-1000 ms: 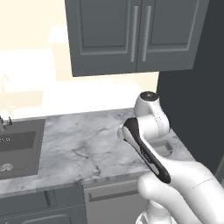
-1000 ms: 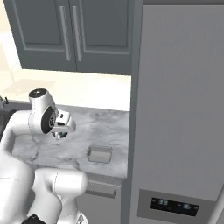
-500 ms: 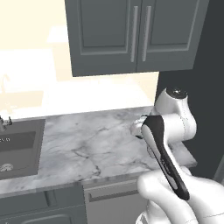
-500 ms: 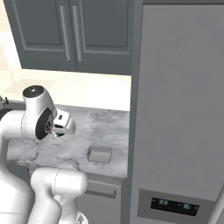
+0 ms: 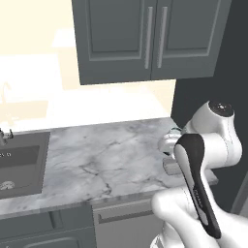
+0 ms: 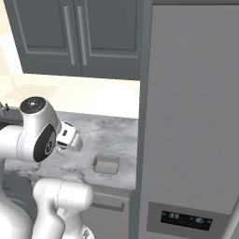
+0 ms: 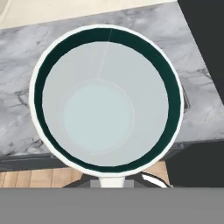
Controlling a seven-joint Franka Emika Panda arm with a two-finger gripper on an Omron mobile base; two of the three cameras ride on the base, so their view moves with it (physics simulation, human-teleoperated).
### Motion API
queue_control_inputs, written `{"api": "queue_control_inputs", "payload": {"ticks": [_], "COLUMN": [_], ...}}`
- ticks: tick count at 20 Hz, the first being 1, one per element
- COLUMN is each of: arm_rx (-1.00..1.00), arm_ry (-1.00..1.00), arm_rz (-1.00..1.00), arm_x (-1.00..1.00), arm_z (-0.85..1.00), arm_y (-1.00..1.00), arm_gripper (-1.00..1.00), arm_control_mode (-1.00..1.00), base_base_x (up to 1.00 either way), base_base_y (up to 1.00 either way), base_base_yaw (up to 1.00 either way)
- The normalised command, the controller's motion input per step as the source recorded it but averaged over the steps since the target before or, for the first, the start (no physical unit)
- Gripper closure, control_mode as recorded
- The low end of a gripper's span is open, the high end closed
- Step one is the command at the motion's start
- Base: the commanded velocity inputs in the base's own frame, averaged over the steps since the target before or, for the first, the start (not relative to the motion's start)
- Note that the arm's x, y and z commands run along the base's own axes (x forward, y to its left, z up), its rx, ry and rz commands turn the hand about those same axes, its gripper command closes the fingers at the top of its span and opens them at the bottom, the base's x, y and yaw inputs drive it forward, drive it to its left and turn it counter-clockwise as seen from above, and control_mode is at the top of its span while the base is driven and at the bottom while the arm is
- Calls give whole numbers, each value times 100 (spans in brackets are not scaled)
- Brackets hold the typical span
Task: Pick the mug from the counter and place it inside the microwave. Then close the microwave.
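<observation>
My pincer (image 6: 70, 138) is clenched on the mug (image 7: 107, 103), held lifted over the table's (image 5: 97, 155) right front edge near the tray (image 6: 106, 164), so I judge the carry underway, next needing a swing toward the microwave.

No legible text; fridge (image 6: 191, 116) display panel (image 6: 186, 218) characters too blurred.
</observation>
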Motion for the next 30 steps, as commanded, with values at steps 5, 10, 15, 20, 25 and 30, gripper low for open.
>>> {"api": "queue_control_inputs", "payload": {"ticks": [5, 10, 15, 20, 25, 30], "arm_rx": [0, 0, 0, 0, 0, 0], "arm_ry": [0, 0, 0, 0, 0, 0], "arm_rz": [0, 0, 0, 0, 0, 0], "arm_x": [0, 0, 0, 0, 0, 0], "arm_z": [0, 0, 0, 0, 0, 0], "arm_y": [0, 0, 0, 0, 0, 0], "arm_gripper": [100, 100, 100, 100, 100, 100], "arm_control_mode": [-100, -100, 100, 100, 100, 100], "base_base_x": [0, 0, -36, -59, -74, -85], "base_base_y": [0, 0, 1, 0, 0, -5], "base_base_yaw": [0, 0, 0, 0, 0, -18]}}
